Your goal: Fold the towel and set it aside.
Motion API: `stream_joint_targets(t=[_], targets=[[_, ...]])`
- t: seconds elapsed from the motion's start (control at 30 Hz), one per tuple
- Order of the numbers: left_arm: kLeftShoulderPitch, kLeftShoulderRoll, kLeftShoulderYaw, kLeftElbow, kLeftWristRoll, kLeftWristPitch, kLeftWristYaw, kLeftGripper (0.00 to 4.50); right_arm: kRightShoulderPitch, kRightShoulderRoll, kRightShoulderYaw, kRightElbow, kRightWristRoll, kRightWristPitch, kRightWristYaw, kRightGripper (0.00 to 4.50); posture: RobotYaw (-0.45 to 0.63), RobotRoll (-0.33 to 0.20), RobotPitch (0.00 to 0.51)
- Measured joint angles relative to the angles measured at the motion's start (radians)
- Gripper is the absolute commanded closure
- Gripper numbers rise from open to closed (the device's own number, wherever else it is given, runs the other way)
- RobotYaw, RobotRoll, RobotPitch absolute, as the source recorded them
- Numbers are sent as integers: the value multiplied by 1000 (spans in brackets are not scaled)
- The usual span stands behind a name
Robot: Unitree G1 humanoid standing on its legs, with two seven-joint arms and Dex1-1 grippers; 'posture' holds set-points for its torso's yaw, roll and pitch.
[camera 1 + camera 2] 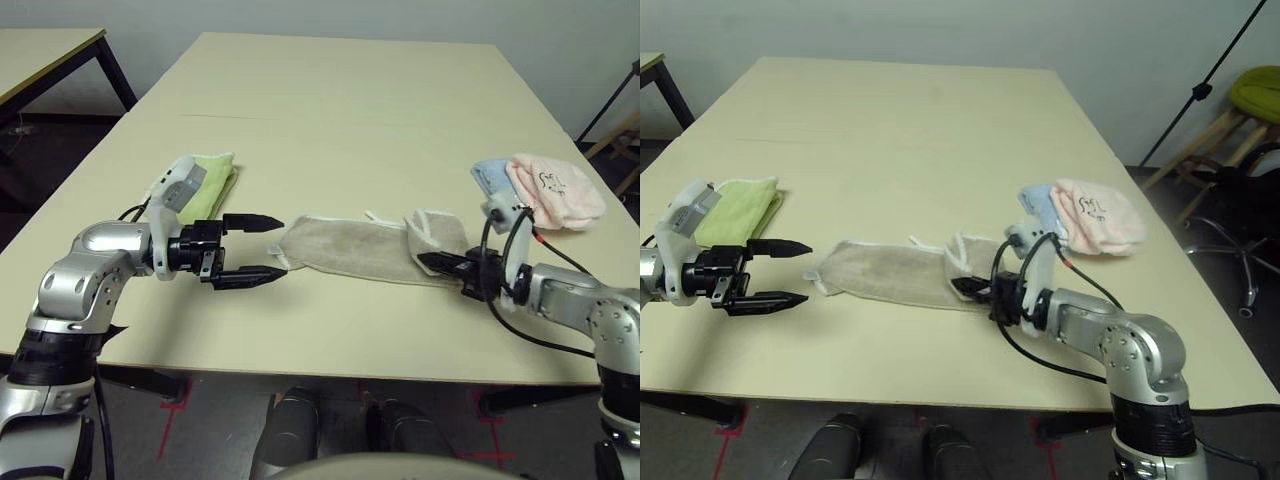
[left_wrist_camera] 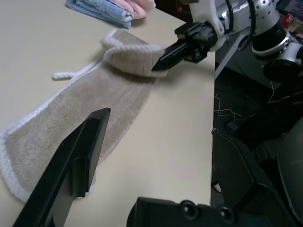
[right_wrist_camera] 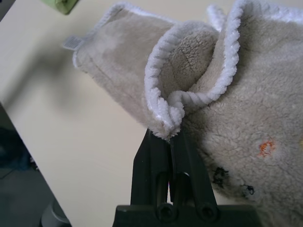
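Towel [image 1: 350,248] long axis left-right; right pincer [image 1: 440,264] pinching end.

My right claw [image 1: 973,288] pinches the towel [image 1: 902,273] at its right end on the tabletop [image 1: 940,130]; my left claw [image 1: 792,272] (fingers spread) hovers just beside the left end.

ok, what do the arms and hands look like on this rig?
Both forearms are rounded silver metal with black joint bands. Left hand: black block with two tapered black fingers, under a white wrist housing. Right hand: same black fingers, with a white camera mount and looping black cables, one marked red.
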Motion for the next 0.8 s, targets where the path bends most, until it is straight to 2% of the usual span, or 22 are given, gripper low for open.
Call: stream_joint_targets(t=[0.07, 0.17, 0.37, 0.47, 0.5, 0.67, 0.8], targets=[[0, -1, 0, -3, -5, 1, 5, 0, -6, 9, 30, 5, -26, -8, -1, 4272, 235, 0, 107], [0, -1, 0, -3, -9, 1, 9, 0, -12, 15, 44, 6, -51, -13, -9, 3508, 229, 0, 108], [-31, -20, -17, -3, -9, 19, 35, 0, -77, -28, 16, -4, -15, 50, 21, 1362, 207, 0, 111], [-65, -36, -27, -2, -10, 38, 51, 0, -108, -112, -8, -29, 40, 105, 81, 235, 198, 0, 112], [-78, -42, -29, -1, -10, 43, 54, 0, -121, -132, -17, -31, 58, 121, 98, 23, 196, 0, 111], [-162, -98, -65, -1, -11, 71, 80, 0, -179, -275, -78, -26, 169, 188, 234, 23, 187, 0, 109], [-231, -164, -103, 1, -4, 97, 142, 0, -193, -384, -94, 42, 137, 110, 345, 23, 176, 0, 106]])
